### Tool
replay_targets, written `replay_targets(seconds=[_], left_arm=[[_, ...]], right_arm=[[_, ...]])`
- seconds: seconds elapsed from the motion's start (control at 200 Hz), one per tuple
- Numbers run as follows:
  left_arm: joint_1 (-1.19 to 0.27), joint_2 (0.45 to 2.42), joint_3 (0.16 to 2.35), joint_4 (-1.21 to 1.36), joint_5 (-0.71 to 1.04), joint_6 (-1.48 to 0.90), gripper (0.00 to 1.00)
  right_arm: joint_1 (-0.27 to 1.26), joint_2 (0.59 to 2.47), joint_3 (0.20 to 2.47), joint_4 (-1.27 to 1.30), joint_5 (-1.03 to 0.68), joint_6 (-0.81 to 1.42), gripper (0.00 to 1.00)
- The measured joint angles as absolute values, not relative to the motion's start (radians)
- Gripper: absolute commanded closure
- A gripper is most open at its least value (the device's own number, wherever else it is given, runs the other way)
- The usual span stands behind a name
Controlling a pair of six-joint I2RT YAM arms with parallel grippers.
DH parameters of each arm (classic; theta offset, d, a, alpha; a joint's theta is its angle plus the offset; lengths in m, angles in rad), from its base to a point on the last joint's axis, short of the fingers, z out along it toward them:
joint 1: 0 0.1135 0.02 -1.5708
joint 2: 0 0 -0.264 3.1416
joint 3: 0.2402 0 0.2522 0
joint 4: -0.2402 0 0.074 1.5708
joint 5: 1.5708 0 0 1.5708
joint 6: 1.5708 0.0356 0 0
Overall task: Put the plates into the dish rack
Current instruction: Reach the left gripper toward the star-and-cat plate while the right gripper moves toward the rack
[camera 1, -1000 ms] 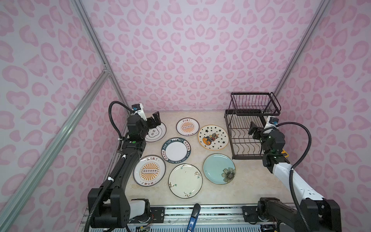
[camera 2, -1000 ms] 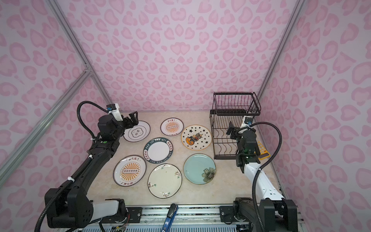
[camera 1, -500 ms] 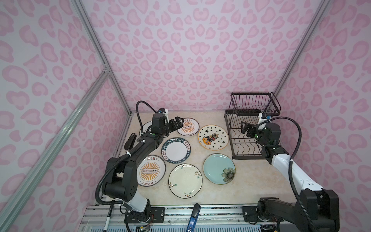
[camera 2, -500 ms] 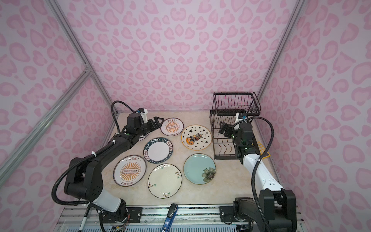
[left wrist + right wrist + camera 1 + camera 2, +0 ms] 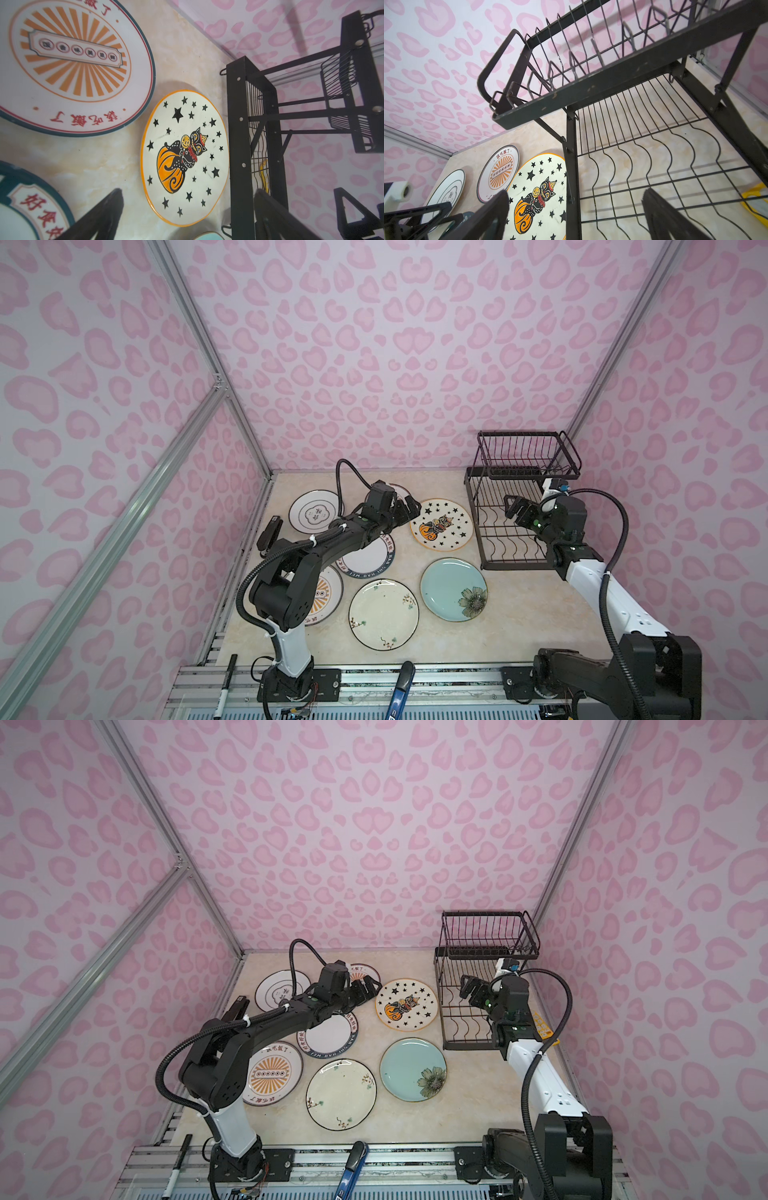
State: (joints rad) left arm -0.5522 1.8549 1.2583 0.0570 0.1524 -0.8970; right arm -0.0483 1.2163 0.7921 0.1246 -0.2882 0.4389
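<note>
Left gripper nearer starry plate

Your left gripper: relocated from emblem plate to starry plate edge. Your right gripper: shifted closer to dish rack.

Pale walls printed with pink leopard blotches enclosed three sides, braced by silvery aluminium struts; a beige marbled counter lay evenly lit below.
</note>
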Motion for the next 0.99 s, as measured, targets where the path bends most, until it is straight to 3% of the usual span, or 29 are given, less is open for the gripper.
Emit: replay_targets(seconds=[0.305,0.43,0.82,0.995], left_arm=[[-0.597,1.947,1.315,-0.013,0.112,-0.949,0.06],[-0.619,1.985,1.370,-0.057,0.100,-0.948,0.12],[-0.636,2.030,1.399,-0.120,0.081,-0.960,0.14],[-0.636,2.069,1.400,-0.119,0.094,-0.981,0.22]], right_arm=[[-0.080,1.183,0.757,0.121,-0.295,0.453,0.01],[-0.090,1.174,0.754,0.121,-0.295,0.458,0.00],[-0.105,1.151,0.742,0.105,-0.295,0.460,0.01],[-0.107,1.156,0.743,0.104,-0.295,0.462,0.00]])
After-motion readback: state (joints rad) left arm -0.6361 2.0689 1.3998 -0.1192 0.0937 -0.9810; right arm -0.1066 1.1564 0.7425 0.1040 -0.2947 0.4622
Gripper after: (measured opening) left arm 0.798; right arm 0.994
